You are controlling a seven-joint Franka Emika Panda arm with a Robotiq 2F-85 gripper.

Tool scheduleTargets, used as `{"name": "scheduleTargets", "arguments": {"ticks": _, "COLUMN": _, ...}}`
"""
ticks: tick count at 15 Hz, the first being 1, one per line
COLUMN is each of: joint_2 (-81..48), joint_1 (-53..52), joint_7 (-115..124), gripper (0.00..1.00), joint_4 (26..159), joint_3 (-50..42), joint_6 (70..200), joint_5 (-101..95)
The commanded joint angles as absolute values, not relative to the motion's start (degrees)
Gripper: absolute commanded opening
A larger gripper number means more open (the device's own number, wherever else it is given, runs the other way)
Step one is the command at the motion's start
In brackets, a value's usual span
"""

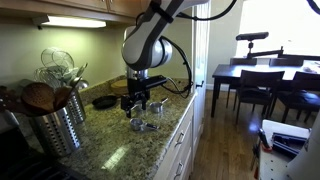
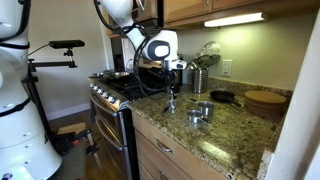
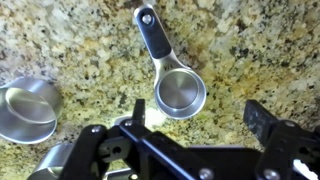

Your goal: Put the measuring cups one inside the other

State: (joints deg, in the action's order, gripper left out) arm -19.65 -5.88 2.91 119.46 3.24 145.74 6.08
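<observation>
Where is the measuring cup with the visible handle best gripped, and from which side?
Probably by its round bowl, from straight above, closing across the walls: the measuring cup stands upright, mouth up, while its handle is thin and flat, a poorer hold.

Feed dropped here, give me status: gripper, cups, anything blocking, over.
Gripper open, empty, above the small cup. Bigger cup sits apart, not nested. Nothing seen between them.
</observation>
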Motion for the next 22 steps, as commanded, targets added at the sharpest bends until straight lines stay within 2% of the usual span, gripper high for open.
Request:
{"name": "scheduleTargets", "arguments": {"ticks": 1, "joint_2": -22.53, "joint_1": -5.88, "joint_7": 4.82, "gripper": 1.0, "joint_4": 116.22, "joint_3": 3.11, "joint_6": 146.28, "joint_5": 5.1}}
{"name": "scheduleTargets", "arguments": {"ticks": 22, "joint_2": -27.66, "joint_1": -6.2, "joint_7": 4.83, "gripper": 1.0, "joint_4": 113.39, "joint_3": 2.53, "joint_6": 143.99, "joint_5": 3.75}}
